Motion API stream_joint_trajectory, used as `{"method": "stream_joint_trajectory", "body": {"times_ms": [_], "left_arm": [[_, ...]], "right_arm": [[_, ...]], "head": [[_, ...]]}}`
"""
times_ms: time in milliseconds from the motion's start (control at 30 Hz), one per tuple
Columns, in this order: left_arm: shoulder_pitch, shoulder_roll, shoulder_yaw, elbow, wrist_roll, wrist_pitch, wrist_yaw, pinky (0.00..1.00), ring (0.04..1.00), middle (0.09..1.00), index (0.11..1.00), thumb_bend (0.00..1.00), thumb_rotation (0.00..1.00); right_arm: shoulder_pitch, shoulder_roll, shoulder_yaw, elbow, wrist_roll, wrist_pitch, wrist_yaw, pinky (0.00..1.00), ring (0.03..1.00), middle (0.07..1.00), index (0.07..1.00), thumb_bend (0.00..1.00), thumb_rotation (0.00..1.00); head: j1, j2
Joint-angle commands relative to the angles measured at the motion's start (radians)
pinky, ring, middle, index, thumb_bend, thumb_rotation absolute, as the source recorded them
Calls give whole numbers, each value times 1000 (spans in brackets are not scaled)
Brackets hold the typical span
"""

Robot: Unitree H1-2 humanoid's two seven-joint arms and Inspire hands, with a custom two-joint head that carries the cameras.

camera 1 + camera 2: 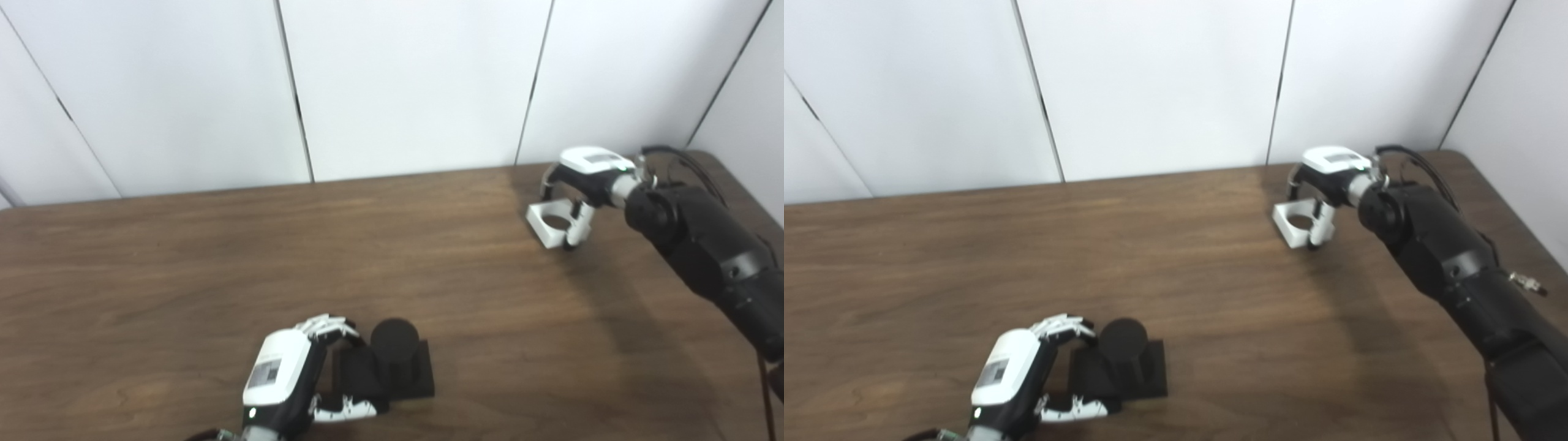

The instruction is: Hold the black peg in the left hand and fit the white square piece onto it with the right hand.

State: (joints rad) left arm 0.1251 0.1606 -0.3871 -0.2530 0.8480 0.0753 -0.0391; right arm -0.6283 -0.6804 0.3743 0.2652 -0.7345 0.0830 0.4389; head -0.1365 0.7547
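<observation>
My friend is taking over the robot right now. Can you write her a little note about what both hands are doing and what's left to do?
Left hand: at the near table edge, fingers curled around the black peg and its square base, which looks to rest on the table; a firm grip can't be confirmed.
Right hand: far right, fingers closing around the white square piece; whether it is lifted is unclear.
Done: both hands have reached their parts.
Left: carry the white piece over to the peg and fit its round hole onto it.
</observation>
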Motion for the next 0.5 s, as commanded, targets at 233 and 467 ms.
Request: {"method": "stream_joint_trajectory", "body": {"times_ms": [233, 467], "left_arm": [[23, -11, -26, 38, 2, 61, -83, 768, 826, 766, 485, 520, 46], [19, -20, -32, 39, 11, 70, -86, 764, 826, 766, 486, 520, 46]], "right_arm": [[-17, 0, -4, -351, 11, -21, 140, 913, 880, 796, 487, 521, 131], [10, 65, -3, -559, 15, -2, 238, 926, 878, 785, 485, 522, 131]], "head": [[14, 7], [32, 13]]}}
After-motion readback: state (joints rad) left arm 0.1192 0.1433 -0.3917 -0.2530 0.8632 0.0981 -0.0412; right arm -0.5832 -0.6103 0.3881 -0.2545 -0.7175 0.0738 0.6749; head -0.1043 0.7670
